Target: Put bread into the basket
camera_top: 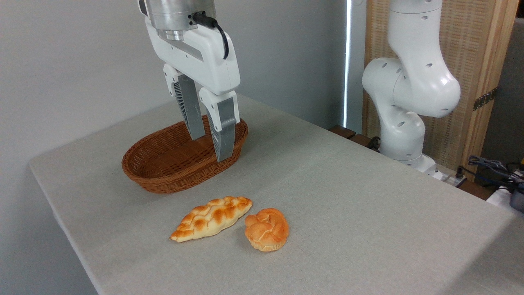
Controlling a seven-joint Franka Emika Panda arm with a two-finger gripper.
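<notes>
1. I see the basket [163, 172] at the left of the table [348, 213], and I take it as my landmark. Nothing lies inside it.
2. My gripper [209, 147] hangs above the basket's right end, fingers pointing down. The jaws stand apart with a wide gap and hold nothing.
3. The bread [211, 218] lies flat on the table in front of the basket, near its front rim but apart from it, with its pointed ends running lower left to upper right.
4. A round bun [267, 234] sits just right of the bread, farther from the basket.
5. The arm's base [405, 102] stands well right of the basket, past the table's far edge.
</notes>
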